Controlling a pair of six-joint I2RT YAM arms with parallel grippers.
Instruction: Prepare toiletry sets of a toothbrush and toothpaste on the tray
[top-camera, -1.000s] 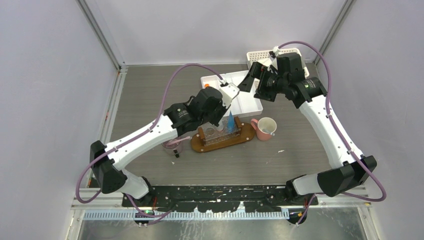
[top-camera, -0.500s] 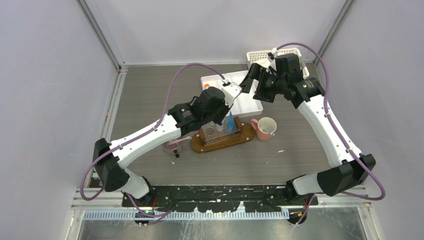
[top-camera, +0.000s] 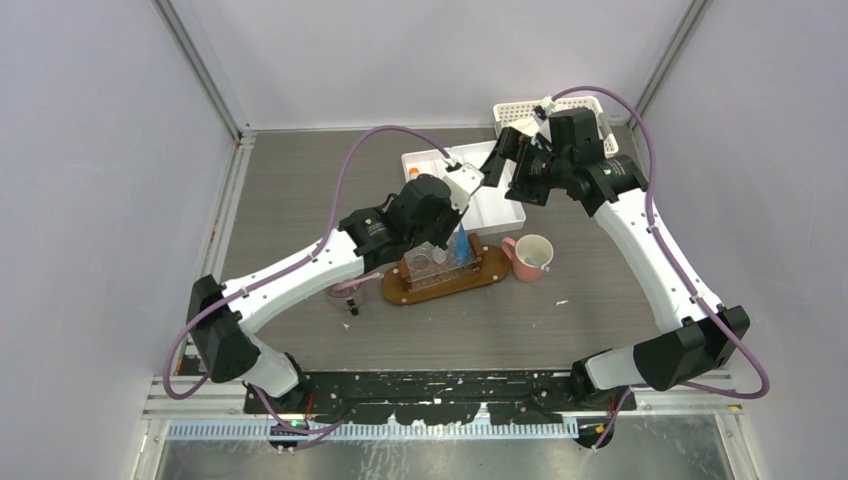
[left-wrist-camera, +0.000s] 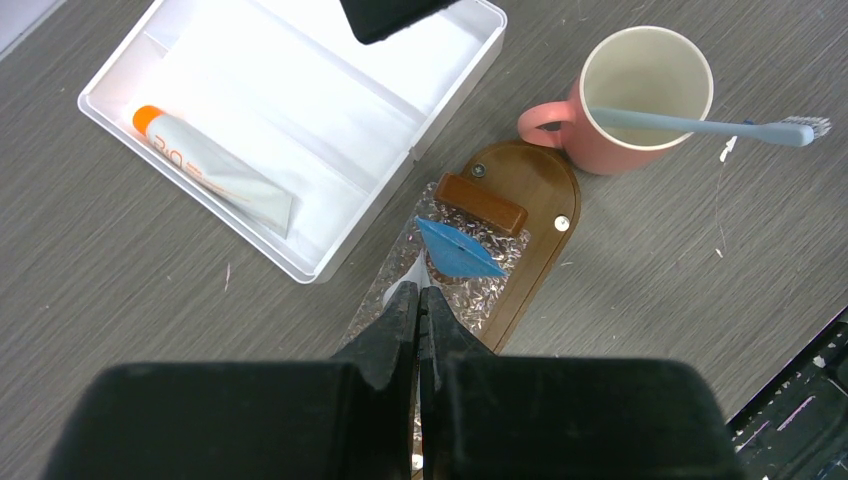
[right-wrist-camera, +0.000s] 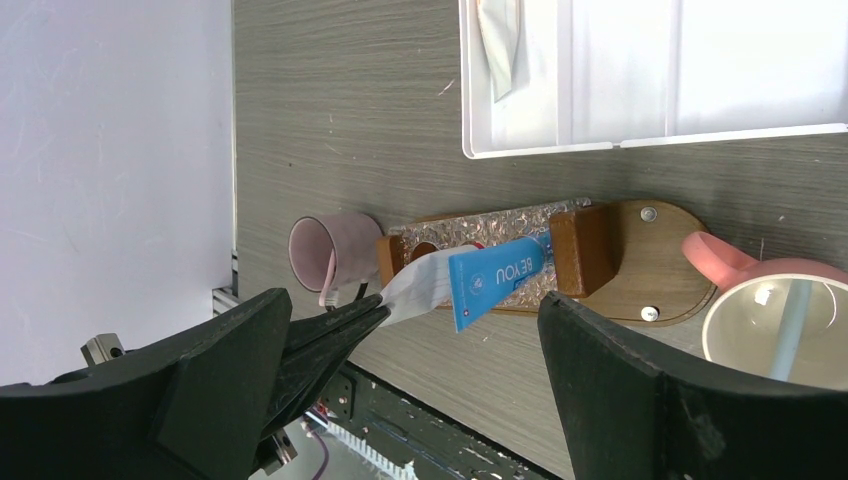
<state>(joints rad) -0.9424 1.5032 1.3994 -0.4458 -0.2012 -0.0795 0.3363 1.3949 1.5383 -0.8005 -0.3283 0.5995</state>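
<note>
The brown oval tray (top-camera: 492, 268) carries a textured clear holder between two wooden blocks. A blue toothpaste tube (top-camera: 461, 245) stands in the holder; it also shows in the left wrist view (left-wrist-camera: 455, 250) and the right wrist view (right-wrist-camera: 497, 275). My left gripper (top-camera: 438, 248) (left-wrist-camera: 419, 290) is shut on the flat end of a white-grey toothpaste tube (right-wrist-camera: 420, 282) (left-wrist-camera: 411, 271), held just over the holder beside the blue tube. My right gripper (top-camera: 495, 163) (right-wrist-camera: 440, 370) is open and empty, high above the white tray. A thin pink toothbrush (right-wrist-camera: 328, 275) leans in a mauve cup.
The white compartment tray (top-camera: 500, 215) (left-wrist-camera: 300, 268) holds another white tube with an orange cap (left-wrist-camera: 215, 170). A pink mug (top-camera: 530, 257) (left-wrist-camera: 600, 150) with a pale blue toothbrush (left-wrist-camera: 700, 123) stands right of the board. A mauve cup (top-camera: 345, 290) stands left. A white lattice basket (top-camera: 525, 108) is at the back.
My left arm has shifted slightly right and back over the brown tray, still holding the white-grey tube. The right arm has hardly moved.
</note>
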